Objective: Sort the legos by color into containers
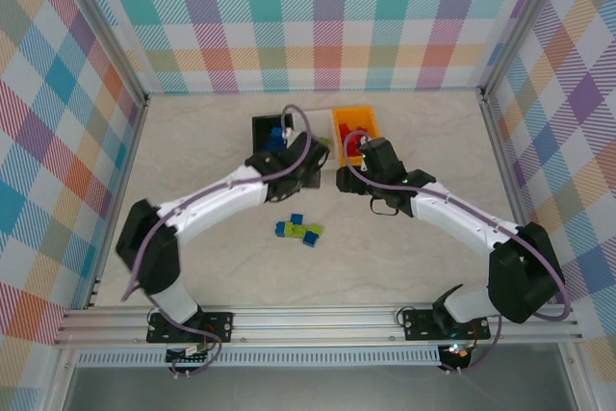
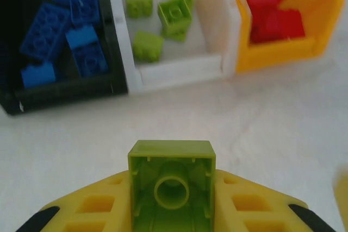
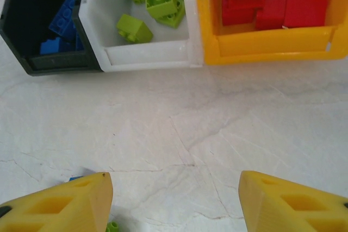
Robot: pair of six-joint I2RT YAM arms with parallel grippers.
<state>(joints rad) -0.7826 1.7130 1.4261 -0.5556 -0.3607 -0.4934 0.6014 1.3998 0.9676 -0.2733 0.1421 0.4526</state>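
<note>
My left gripper (image 2: 172, 199) is shut on a lime green lego (image 2: 172, 158), its hollow underside facing the camera, a short way in front of the containers. The black bin (image 2: 60, 93) holds several blue bricks (image 2: 60, 31), the white bin (image 2: 179, 71) holds four lime bricks (image 2: 175, 13), and the orange bin (image 2: 283, 52) holds red bricks (image 2: 272, 9). My right gripper (image 3: 174, 199) is open over bare table, facing the white bin (image 3: 147, 58) and the orange bin (image 3: 272, 47). In the top view both grippers (image 1: 308, 166) (image 1: 351, 178) sit just in front of the bins.
A small cluster of loose blue and lime bricks (image 1: 298, 229) lies mid-table, nearer than both grippers. A lime stud (image 3: 112, 226) and a blue corner (image 3: 76, 178) peek by the right gripper's left finger. Checkered walls and metal rails enclose the table.
</note>
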